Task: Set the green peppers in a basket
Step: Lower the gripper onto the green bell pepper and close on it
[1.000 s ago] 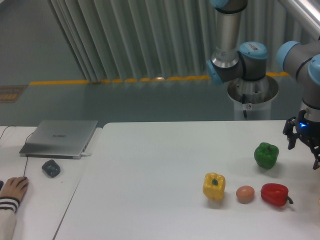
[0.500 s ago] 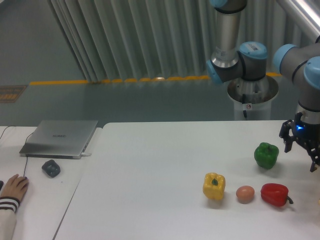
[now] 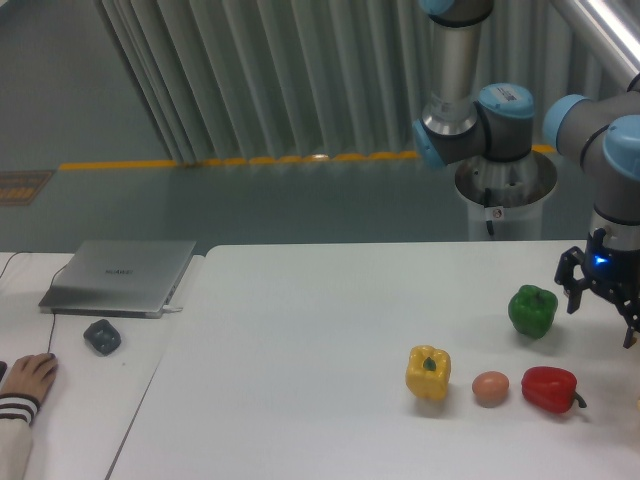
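The green pepper (image 3: 532,310) sits upright on the white table (image 3: 300,350), right of centre. My gripper (image 3: 601,314) hangs just to the pepper's right, close to the table's right edge, a small gap away from it. Its black fingers (image 3: 573,294) are spread open with nothing between them, and a blue light glows on the wrist. No basket shows in this view.
A yellow pepper (image 3: 428,372), a tan egg-shaped object (image 3: 490,388) and a red pepper (image 3: 549,389) lie in a row in front of the green pepper. A closed laptop (image 3: 120,276), a dark mouse (image 3: 102,336) and a person's hand (image 3: 26,378) occupy the left side table.
My gripper has drifted slightly left, closing the gap to the green pepper. The peppers and the egg have not moved.
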`<state>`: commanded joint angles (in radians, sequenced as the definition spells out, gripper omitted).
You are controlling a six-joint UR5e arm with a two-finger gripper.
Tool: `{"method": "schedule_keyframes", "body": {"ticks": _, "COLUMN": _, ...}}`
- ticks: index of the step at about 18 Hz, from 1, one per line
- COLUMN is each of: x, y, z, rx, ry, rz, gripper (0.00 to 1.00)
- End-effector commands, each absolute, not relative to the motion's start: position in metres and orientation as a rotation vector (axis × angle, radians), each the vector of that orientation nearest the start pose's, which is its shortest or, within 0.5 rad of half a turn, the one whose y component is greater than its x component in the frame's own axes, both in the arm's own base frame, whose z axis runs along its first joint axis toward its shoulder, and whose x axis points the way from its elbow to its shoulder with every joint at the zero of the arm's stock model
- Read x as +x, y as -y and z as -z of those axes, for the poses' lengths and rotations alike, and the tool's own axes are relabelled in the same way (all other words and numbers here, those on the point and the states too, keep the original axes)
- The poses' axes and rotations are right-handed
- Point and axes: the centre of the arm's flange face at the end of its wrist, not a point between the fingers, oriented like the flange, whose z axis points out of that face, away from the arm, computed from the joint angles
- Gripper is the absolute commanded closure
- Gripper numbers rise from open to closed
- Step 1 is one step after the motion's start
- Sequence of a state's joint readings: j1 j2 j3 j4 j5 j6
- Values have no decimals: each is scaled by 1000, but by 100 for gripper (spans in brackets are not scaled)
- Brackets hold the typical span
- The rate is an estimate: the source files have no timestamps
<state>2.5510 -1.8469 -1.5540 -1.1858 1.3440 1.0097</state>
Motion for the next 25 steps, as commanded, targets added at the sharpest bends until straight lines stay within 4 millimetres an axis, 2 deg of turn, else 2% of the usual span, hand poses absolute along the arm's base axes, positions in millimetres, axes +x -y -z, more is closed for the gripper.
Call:
{"method": "schedule_keyframes", "body": {"ticks": 9, "x": -412, "y": -478, "z": -382, "rx": -2873, "ry": -17, "rz": 11, "gripper": 0}}
{"method": "schedule_keyframes", "body": {"ticks": 25, "x": -406, "y": -482, "z": -385, "rx": -2865, "ry": 55, "rz": 15, "gripper": 0}}
